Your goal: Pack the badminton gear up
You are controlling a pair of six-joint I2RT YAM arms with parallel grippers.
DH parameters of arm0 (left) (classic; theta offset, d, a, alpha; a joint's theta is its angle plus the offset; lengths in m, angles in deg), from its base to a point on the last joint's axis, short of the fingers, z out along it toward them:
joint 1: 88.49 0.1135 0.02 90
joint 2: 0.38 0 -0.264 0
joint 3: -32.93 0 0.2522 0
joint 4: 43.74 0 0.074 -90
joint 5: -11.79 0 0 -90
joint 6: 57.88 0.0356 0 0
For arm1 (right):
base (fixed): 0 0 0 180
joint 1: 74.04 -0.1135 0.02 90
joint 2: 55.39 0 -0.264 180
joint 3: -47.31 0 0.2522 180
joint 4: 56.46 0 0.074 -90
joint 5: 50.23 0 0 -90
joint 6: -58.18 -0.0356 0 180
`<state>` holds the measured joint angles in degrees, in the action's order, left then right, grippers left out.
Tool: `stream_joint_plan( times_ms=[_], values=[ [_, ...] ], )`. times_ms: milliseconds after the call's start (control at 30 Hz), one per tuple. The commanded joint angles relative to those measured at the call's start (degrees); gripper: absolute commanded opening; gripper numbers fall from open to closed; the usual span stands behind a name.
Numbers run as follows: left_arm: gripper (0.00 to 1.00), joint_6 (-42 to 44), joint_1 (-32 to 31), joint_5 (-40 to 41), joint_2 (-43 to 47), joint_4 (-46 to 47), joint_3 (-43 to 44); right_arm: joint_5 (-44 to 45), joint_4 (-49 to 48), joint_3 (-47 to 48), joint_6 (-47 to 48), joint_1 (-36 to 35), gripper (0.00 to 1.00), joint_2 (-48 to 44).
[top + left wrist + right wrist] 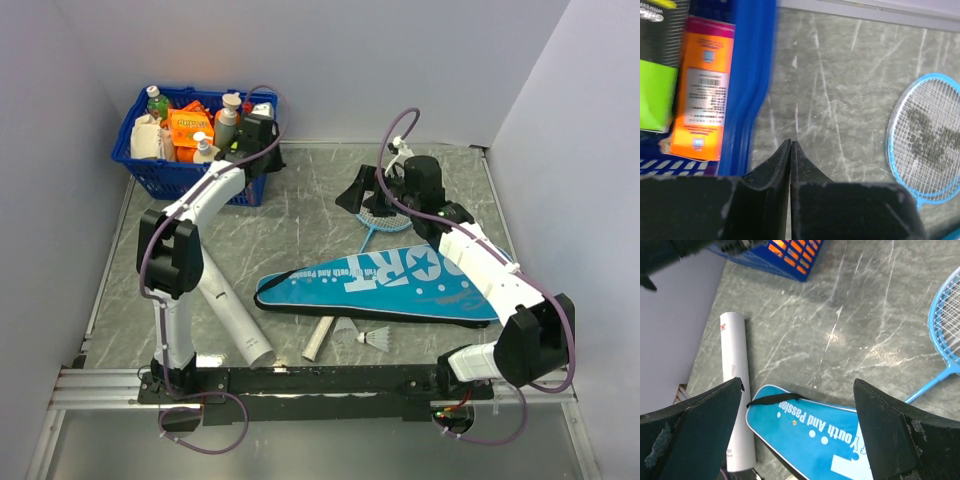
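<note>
The teal "SPORT" cover (390,285) lies flat mid-table and also shows in the right wrist view (815,435). The light-blue racket's head (385,212) lies behind the cover; its white handle (318,338) pokes out at the cover's near side. Two white shuttlecocks (345,328) (378,340) lie beside the handle. The long white tube (235,315) lies near left, also in the right wrist view (735,385). My right gripper (368,192) (798,381) is open and empty above the racket head (947,325). My left gripper (268,150) (790,142) is shut and empty beside the basket; the racket head (927,145) lies to its right.
A blue plastic basket (150,170) of bottles and boxes stands at the back left; its rim (747,100) is just left of my left fingertips. Grey walls close in the table at the back and sides.
</note>
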<state>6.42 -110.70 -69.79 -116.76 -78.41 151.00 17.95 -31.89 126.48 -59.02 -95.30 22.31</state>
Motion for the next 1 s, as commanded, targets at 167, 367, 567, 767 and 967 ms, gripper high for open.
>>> stream_joint_plan(
  times_ms=[167, 367, 567, 767, 967],
  values=[
    [0.07, 1.79, 10.69, 4.67, -4.73, -0.98, 2.21, 1.78, -1.75, -2.39, 0.92, -4.23, 1.00, -2.28],
    [0.07, 1.26, 17.02, 4.67, -5.53, -0.01, 1.42, 3.36, -1.32, -2.21, 1.36, -8.62, 1.00, -0.88],
    [0.06, 0.03, 21.86, 4.84, -5.01, 0.42, -0.51, 4.16, -0.35, -1.69, 1.80, -10.74, 1.00, -0.61],
    [0.07, -1.64, 25.55, 3.80, 1.04, 2.80, -8.05, 4.33, 0.79, -1.69, 2.15, -11.53, 1.00, -0.61],
    [0.16, -1.90, 24.15, -2.88, 11.14, 3.86, -14.74, 9.07, 4.65, 2.17, 4.17, -11.70, 1.00, 0.35]
  ],
)
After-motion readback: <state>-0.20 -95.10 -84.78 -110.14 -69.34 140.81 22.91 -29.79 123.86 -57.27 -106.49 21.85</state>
